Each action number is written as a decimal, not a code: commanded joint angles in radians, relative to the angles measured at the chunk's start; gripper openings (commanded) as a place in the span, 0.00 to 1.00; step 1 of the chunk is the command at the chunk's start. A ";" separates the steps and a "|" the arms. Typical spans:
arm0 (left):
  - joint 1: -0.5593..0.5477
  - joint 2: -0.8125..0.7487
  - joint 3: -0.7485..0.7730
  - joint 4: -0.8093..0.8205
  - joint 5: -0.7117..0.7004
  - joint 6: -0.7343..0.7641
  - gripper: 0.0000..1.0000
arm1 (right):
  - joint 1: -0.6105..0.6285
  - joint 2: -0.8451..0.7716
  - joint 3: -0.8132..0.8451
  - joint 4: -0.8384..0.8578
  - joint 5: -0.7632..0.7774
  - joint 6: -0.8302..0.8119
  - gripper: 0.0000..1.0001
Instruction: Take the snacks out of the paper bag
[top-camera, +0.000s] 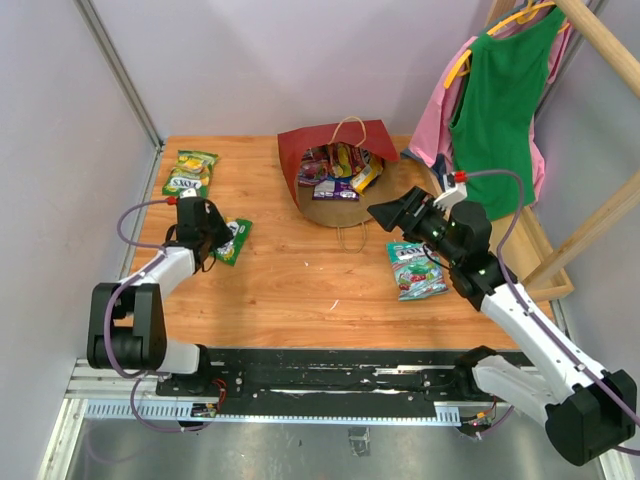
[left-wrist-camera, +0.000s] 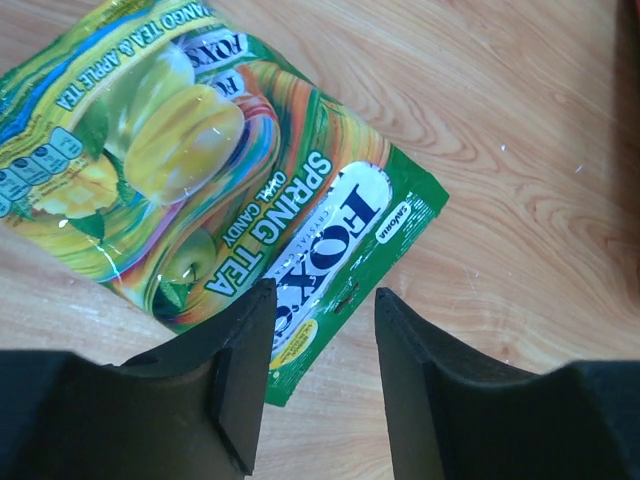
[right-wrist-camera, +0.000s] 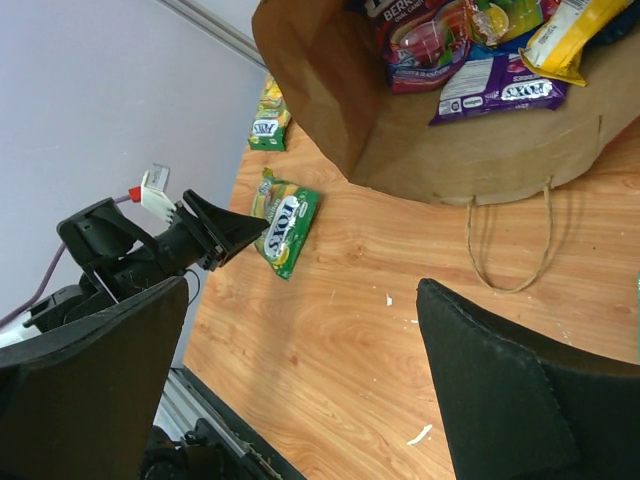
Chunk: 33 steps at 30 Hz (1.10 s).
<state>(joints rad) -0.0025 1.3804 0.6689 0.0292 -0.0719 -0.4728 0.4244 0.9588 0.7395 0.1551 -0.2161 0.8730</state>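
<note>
Flat on its side at the far middle of the tabletop lies the red paper bag, its brown mouth facing the arms. A purple packet, a red berry packet and a yellow packet rest inside. The left pincer is released, fingers apart above the corner of a green-yellow packet lying flat on the wood. A second green packet sits farther back at the left. The right pincer hangs spread wide just beside the bag's mouth, grasping nothing, with a teal-white packet near its arm.
</note>
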 joint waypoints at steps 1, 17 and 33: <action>-0.034 0.033 0.022 0.019 0.013 0.032 0.47 | -0.003 -0.014 -0.021 -0.003 0.029 -0.049 0.99; 0.078 0.304 0.102 0.104 0.045 -0.091 0.51 | -0.003 0.002 -0.012 -0.018 0.012 -0.085 0.99; 0.194 0.387 0.162 0.136 -0.038 -0.303 0.52 | -0.009 -0.070 -0.031 -0.062 0.056 -0.141 0.99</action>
<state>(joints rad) 0.1555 1.7348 0.8257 0.2127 -0.0368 -0.7311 0.4240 0.9180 0.7238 0.1116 -0.1848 0.7727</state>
